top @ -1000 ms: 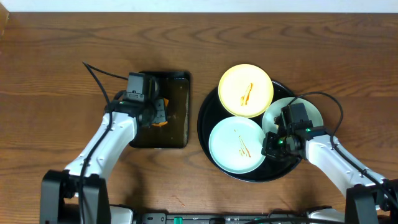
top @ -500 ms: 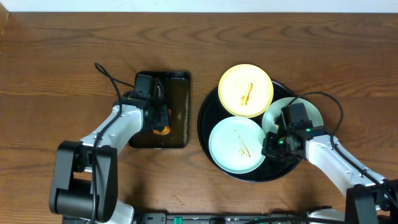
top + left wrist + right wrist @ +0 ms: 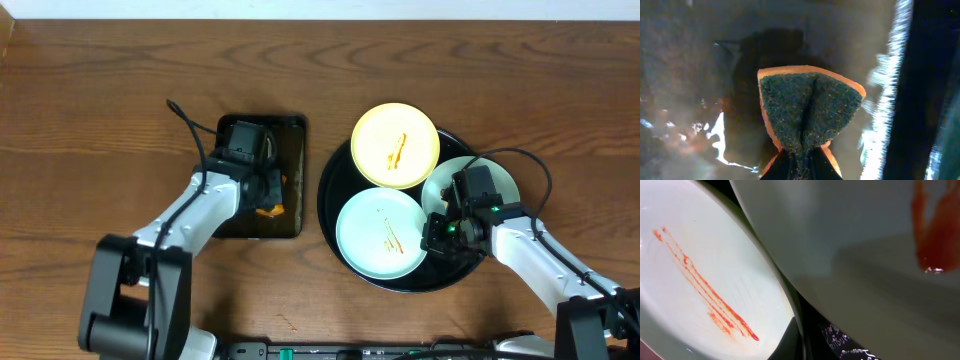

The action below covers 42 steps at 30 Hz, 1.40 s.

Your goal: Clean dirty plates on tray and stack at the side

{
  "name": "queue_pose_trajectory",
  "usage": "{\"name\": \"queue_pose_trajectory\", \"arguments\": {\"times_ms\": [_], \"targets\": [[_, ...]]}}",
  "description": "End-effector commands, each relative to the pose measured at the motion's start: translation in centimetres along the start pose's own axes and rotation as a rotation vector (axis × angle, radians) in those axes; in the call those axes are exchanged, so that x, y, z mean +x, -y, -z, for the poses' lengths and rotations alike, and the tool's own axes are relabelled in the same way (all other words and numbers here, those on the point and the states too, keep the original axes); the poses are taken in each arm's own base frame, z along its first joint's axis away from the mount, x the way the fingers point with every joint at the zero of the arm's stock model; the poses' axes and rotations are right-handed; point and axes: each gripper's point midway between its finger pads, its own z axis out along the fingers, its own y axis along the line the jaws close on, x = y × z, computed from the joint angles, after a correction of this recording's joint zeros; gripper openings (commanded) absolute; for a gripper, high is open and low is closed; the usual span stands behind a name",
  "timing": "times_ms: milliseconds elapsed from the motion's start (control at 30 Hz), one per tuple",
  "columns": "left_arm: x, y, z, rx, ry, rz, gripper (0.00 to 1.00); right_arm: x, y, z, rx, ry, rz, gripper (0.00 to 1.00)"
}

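The left hand [image 3: 266, 192] is pinching a green-and-orange sponge [image 3: 807, 112] while the right hand [image 3: 437, 232] is gripping a pale mint-white round plastic plate [image 3: 500, 180].

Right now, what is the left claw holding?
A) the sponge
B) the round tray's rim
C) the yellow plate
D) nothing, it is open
A: in the left wrist view the left claw pinches the sponge, which is folded, with its green side facing the camera.
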Motion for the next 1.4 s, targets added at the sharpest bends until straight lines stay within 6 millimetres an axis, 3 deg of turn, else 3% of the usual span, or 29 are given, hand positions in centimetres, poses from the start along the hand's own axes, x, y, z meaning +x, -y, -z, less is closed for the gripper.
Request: {"name": "queue_pose_trajectory", "arguments": {"times_ms": [0, 300, 800, 1167, 1367], "targets": [[-0.9, 0.9, 1.4, 0.030, 0.041, 0.008, 0.08, 0.4, 0.1, -0.2, 0.008, -0.013, -0.005, 0.01], [0.4, 0.9, 0.9, 0.024, 0.001, 0.058, 0.08, 0.4, 0.1, -0.2, 0.008, -0.013, -0.005, 0.01], [3.0, 4.9, -0.7, 0.045, -0.055, -0.055, 0.08, 0.5, 0.2, -0.2, 0.011, -0.017, -0.006, 0.01], [5.4, 8.5, -0.8, 0.076, -0.082, -0.180, 0.08, 0.6, 0.2, -0.2, 0.012, -0.019, -0.007, 0.01], [5.9, 9.1, -0.8, 0.082, -0.086, -0.204, 0.08, 0.6, 0.2, -0.2, 0.012, -0.020, -0.007, 0.01]]}}
